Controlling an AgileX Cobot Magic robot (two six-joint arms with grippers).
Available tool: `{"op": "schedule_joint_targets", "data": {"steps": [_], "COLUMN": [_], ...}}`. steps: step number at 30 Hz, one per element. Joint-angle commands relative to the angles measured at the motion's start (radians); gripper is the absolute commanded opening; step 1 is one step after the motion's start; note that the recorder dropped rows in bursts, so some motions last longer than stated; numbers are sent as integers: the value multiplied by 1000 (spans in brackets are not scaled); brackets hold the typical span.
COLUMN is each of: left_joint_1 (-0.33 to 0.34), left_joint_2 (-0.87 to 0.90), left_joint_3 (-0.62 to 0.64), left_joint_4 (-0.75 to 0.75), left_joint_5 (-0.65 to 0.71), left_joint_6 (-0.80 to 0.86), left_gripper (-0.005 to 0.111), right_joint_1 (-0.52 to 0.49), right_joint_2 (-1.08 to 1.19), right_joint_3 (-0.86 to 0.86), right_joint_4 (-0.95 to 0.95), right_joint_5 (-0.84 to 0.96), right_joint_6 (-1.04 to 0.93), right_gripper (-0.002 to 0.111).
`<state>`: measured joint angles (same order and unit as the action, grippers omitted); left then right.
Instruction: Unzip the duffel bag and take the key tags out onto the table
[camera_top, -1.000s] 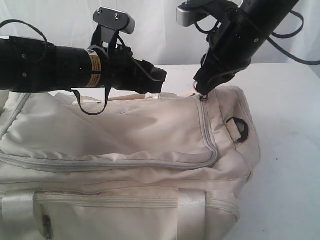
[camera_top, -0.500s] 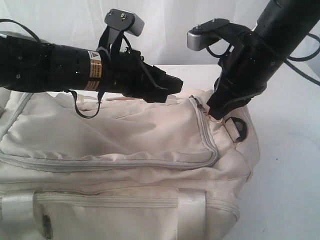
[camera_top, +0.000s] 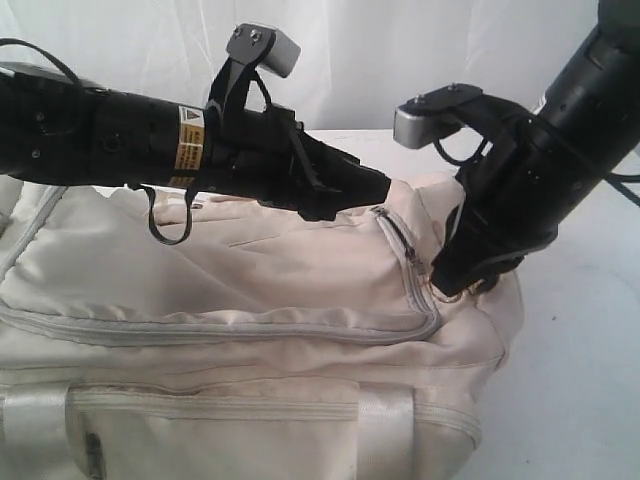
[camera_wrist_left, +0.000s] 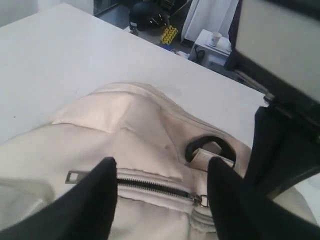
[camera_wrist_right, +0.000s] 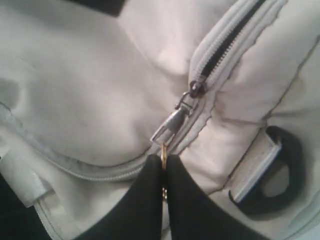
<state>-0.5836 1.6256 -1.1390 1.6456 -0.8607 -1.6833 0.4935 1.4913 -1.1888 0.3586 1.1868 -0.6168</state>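
Since right claw (camera_wrist_right: 163, 162), clamped on zipper pull (camera_wrist_right: 170, 127), dragged it down the bag (camera_top: 250, 270), we see a gap; left claw (camera_wrist_left: 161, 167) apart.

No text is legible; the white-and-yellow sticker (camera_top: 189, 141) on the left arm (camera_top: 100, 140) is too small to read

Probably a lab: white curtain (camera_top: 390, 50) backdrop, equipment clutter (camera_wrist_left: 147, 14) beyond the table (camera_wrist_left: 50, 60).

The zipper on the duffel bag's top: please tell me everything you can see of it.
The zipper is grey tape sewn into the cream duffel bag, open a short way, a dark gap showing. Its metal slider carries a flat pull tab, whose small ring the right gripper pinches shut.
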Motion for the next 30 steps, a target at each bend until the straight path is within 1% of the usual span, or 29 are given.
{"op": "schedule_joint_targets", "data": {"steps": [1, 6, 8, 9, 11, 13, 15, 17, 18, 19, 21, 23, 25, 26, 28, 29, 30], "left_joint_1": [3, 3, 3, 3, 3, 0, -13, -30, -50, -58, -67, -67, -67, -67, -68, -74, -85], "left_joint_2": [-32, -71, -91, -97, -102, -100, -100, -100, -100, -100, -100, -100, -93, -80, -65, -59, -56], "left_joint_3": [-8, -8, -8, -8, -4, -1, 5, 14, 27, 32, 59, 85, 110, 115, 115, 115, 115], "left_joint_4": [13, 59, 99, 99, 99, 99, 99, 99, 99, 99, 99, 99, 57, 49, 98, 99, 99], "left_joint_5": [-14, -7, -13, -20, -66, -122, -132, -126, -95, -82, -24, 7, 9, 24, 12, 2, 2], "left_joint_6": [-11, -24, -83, -142, -223, -230, -245, -298, -337, -349, -425, -429, -429, -397, -163, -27, 64], "left_gripper": [58, 58, 58, 58, 58, 58, 58, 58, 58, 58, 58, 58, 58, 58, 58, 58, 58], "right_joint_1": [-7, -7, -7, -7, -7, -7, -7, -7, -7, -7, -7, -7, -7, -7, -7, -7, -7], "right_joint_2": [-45, -107, -131, -144, -164, -169, -171, -171, -171, -171, -177, -184, -197, -204, -213, -214, -214], "right_joint_3": [57, 93, 96, 96, 96, 96, 96, 96, 94, 94, 92, 92, 83, 70, 54, 48, 48], "right_joint_4": [11, 9, 9, 9, 9, 9, 9, 9, 10, 10, 4, 4, 4, 4, 4, 4, 4], "right_joint_5": [34, 34, 34, 34, 34, -13, -61, -88, -93, -93, -93, -108, -126, -126, -128, -124, -122], "right_joint_6": [-8, -8, -8, -8, -8, -8, -8, -8, -8, -8, -11, -13, -13, -13, -13, -13, -13], "right_gripper": [0, 0, 0, 0, 0, 0, 0, 0, 0, 0, 0, 0, 0, 0, 0, 0, 0]}}
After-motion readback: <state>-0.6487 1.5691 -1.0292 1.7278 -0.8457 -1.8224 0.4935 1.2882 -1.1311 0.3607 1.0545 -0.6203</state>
